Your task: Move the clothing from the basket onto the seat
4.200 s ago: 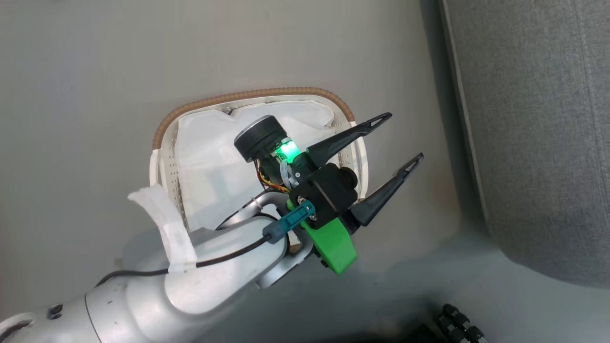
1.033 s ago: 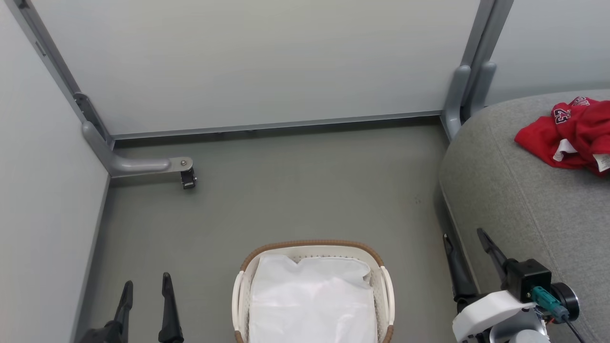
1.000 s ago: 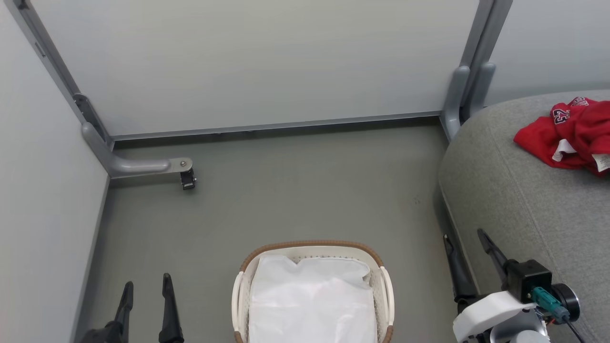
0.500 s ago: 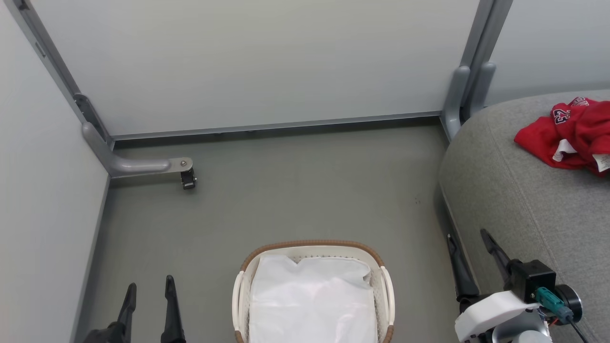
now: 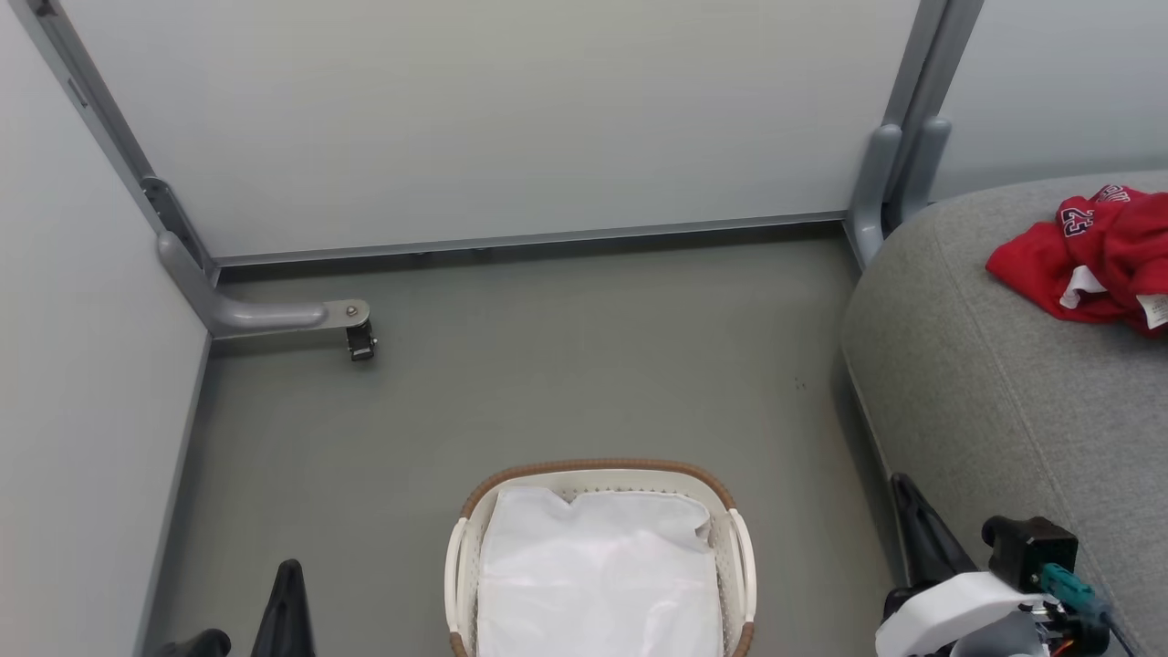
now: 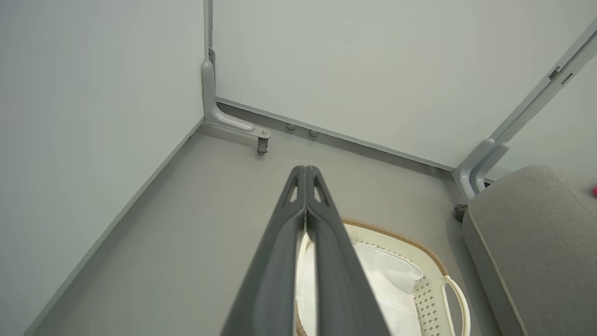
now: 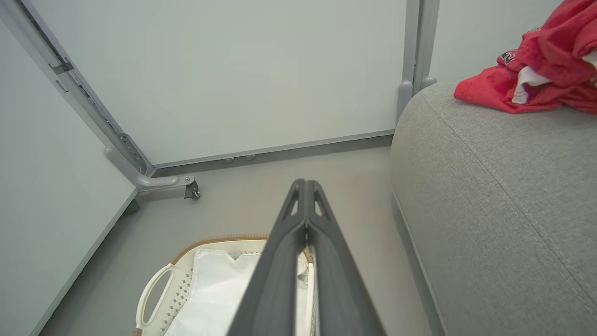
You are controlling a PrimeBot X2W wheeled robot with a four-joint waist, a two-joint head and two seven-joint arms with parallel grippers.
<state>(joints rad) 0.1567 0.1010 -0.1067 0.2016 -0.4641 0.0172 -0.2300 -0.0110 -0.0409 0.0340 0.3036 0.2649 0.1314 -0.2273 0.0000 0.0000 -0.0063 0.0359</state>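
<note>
The clothing (image 5: pixel 1090 258), a crumpled red jersey with white trim, lies on the grey seat (image 5: pixel 1004 383) at the right; it also shows on the seat (image 7: pixel 489 186) as red clothing (image 7: pixel 541 79) in the right wrist view. The white basket (image 5: pixel 739 547) with a brown braided rim stands on the floor at bottom centre, showing just its white liner cloth. My left gripper (image 5: pixel 289 573) is shut and empty at the lower left, left of the basket. My right gripper (image 5: pixel 903 488) is shut and empty at the lower right, between basket and seat. Both wrist views show the fingers pressed together.
Pale partition walls close off the far side and the left. A grey bracket foot with a small caster (image 5: pixel 360 342) juts onto the floor at the left. Grey posts (image 5: pixel 899 164) stand at the seat's far corner. Grey floor (image 5: pixel 566 365) lies between basket and wall.
Both grippers have gone from open to shut. Earlier still, an arm hung over the basket in a different camera pose.
</note>
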